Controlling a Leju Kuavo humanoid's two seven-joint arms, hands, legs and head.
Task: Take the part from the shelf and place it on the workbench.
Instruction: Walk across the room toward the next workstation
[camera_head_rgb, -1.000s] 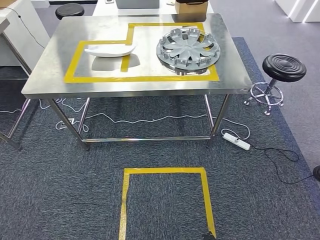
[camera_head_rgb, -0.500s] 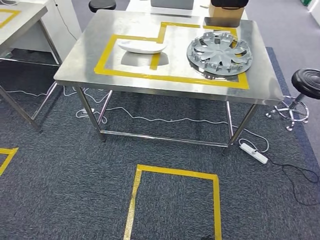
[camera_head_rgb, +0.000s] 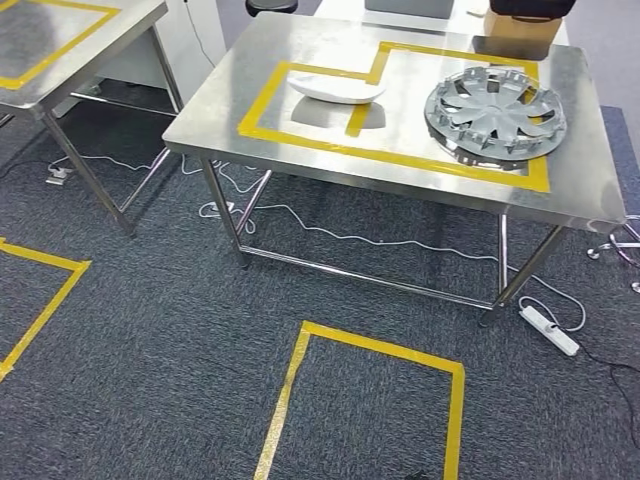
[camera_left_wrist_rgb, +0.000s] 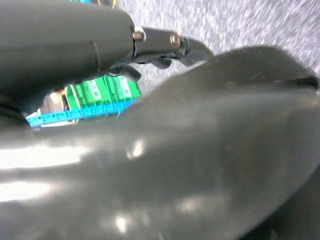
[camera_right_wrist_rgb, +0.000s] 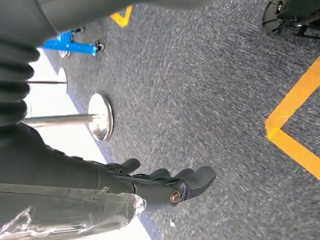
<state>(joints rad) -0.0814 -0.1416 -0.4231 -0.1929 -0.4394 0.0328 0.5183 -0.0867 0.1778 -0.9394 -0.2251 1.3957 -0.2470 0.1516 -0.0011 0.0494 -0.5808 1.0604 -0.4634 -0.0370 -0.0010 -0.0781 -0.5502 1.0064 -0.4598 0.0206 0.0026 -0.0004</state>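
The steel workbench (camera_head_rgb: 226, 110) stands ahead, marked with a yellow tape outline (camera_head_rgb: 392, 160). On it lie a silver hubcap (camera_head_rgb: 494, 112) at the right and a white curved part (camera_head_rgb: 336, 90) nearer the middle. My right hand (camera_right_wrist_rgb: 166, 182) hangs over the grey carpet, fingers stretched out and holding nothing. My left hand (camera_left_wrist_rgb: 162, 45) also hangs down, its dark fingers extended beside a large dark curved surface, with nothing in them.
A second steel table (camera_head_rgb: 75, 50) with yellow tape stands at the far left. A yellow tape square (camera_head_rgb: 377, 345) marks the carpet in front of me. Cables and a white power strip (camera_head_rgb: 549, 330) lie under the workbench. A cardboard box (camera_head_rgb: 521, 30) sits behind it.
The camera has turned left: the workbench has slid to the right of the picture and the second table and another floor marking have come into view. The things on the workbench lie as before.
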